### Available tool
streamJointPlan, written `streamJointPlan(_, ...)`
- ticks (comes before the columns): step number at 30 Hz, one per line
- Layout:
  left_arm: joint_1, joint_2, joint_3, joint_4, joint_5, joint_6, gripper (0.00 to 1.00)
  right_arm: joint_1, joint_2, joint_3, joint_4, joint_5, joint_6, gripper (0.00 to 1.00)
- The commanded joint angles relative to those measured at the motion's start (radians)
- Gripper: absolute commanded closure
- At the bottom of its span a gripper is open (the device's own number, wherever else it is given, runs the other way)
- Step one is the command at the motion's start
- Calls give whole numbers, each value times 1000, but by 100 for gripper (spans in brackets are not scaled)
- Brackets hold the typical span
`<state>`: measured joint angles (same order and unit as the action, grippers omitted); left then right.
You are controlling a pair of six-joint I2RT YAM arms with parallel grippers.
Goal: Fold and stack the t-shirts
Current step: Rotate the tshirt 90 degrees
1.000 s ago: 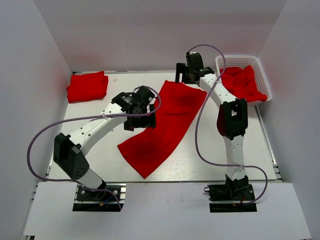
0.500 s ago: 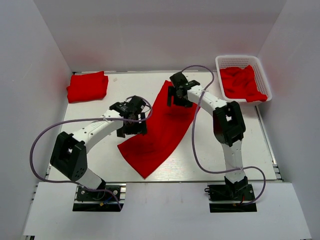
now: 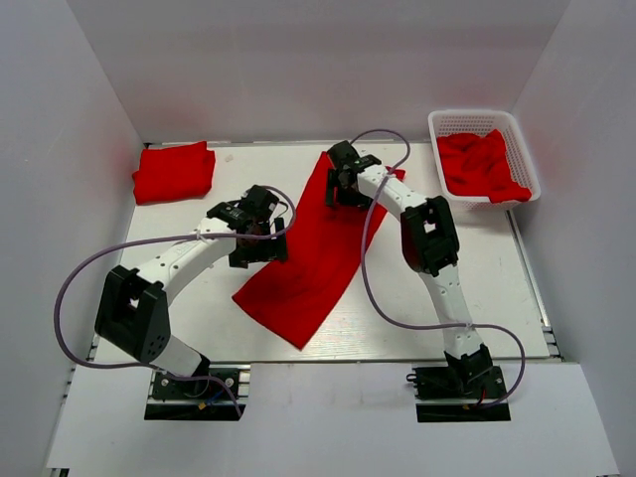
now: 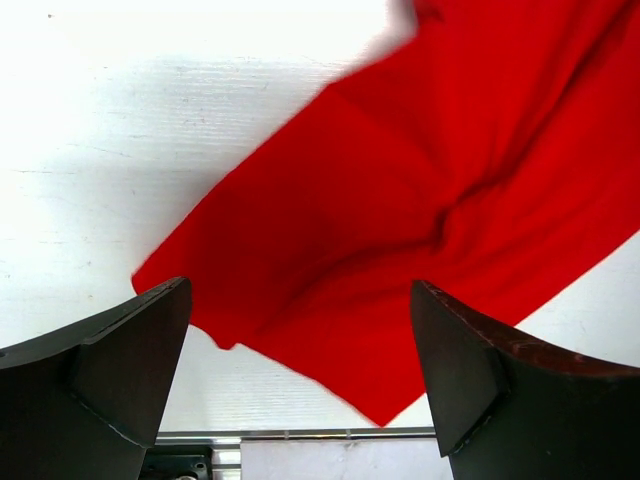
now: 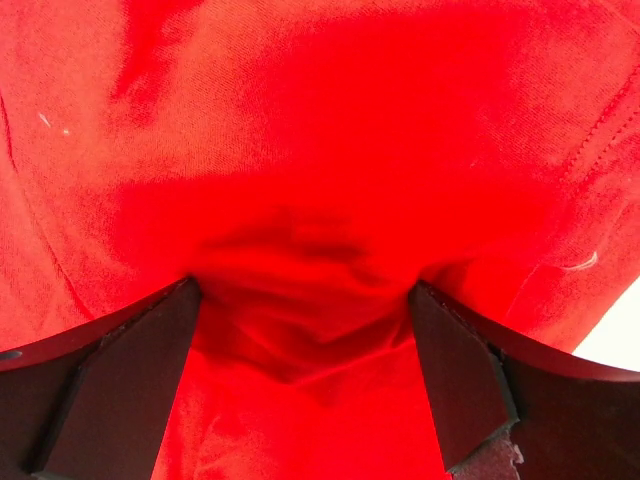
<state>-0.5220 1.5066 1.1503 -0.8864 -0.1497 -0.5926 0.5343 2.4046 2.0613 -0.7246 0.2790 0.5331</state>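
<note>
A long red t-shirt (image 3: 316, 260), folded into a narrow strip, lies slantwise across the middle of the table. My left gripper (image 3: 262, 246) hovers open over its left edge; in the left wrist view the t-shirt (image 4: 430, 180) lies below the spread fingers (image 4: 110, 385), untouched. My right gripper (image 3: 344, 189) is down on the strip's far end. In the right wrist view its open fingers (image 5: 455, 370) press into the t-shirt (image 5: 320, 130), with cloth bunched between them. A folded t-shirt (image 3: 174, 171) lies at the back left.
A white lattice basket (image 3: 473, 117) at the back right holds crumpled red t-shirts (image 3: 482, 164). White walls close in the table (image 3: 189, 308) on the left, back and right. The table's metal front rail (image 4: 300, 434) shows in the left wrist view.
My right gripper moved toward the front and came down on the strip's far end. My left gripper drew back left to the strip's left edge. The strip narrowed slightly.
</note>
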Motion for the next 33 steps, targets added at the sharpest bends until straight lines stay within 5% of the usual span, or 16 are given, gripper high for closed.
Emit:
streamJointPlan(1, 10, -31, 2, 6, 19, 33, 0, -29, 125, 103, -7, 5, -24, 10)
streamJointPlan(9, 49, 55, 11, -3, 99, 70, 0, -89, 203, 169, 381, -61, -179, 10)
streamJointPlan(15, 68, 96, 23, -14, 122, 89, 0, -103, 188, 264, 514, -124, -286, 10)
streamJointPlan(23, 109, 53, 32, 6, 122, 89, 0, -79, -96, 122, 435, -159, -413, 10)
streamJointPlan(28, 128, 35, 22, 58, 140, 80, 0, -31, -293, -78, 260, -112, -283, 10)
streamJointPlan(33, 128, 44, 48, 119, 177, 62, 0, 26, -415, -346, 208, -263, -223, 10)
